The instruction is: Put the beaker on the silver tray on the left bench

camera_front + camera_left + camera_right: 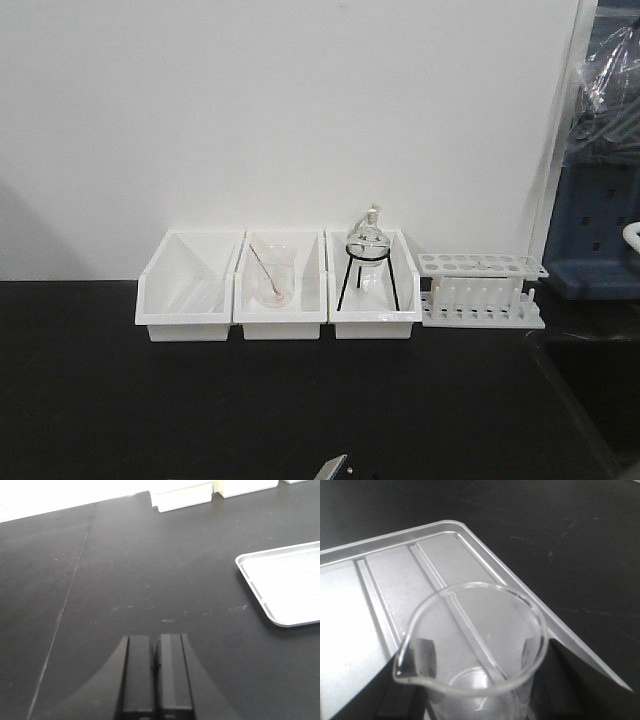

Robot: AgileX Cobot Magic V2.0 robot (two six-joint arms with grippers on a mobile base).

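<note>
The small clear beaker (pixel 475 650) with a pouring spout fills the lower middle of the right wrist view. My right gripper (pixel 477 680) is shut on it, with dark fingers (pixel 570 680) on both sides of the glass. The beaker is over the silver tray (pixel 395 580), near its right rim; I cannot tell whether it touches the tray. The tray also shows at the right of the left wrist view (pixel 285 585). My left gripper (pixel 155 640) is shut and empty, low over the black bench to the left of the tray.
In the front view, three white bins (pixel 190 295) line the back wall. One holds a beaker with a rod (pixel 273 277), another a flask on a tripod (pixel 368 262). A white test-tube rack (pixel 482 290) stands to their right.
</note>
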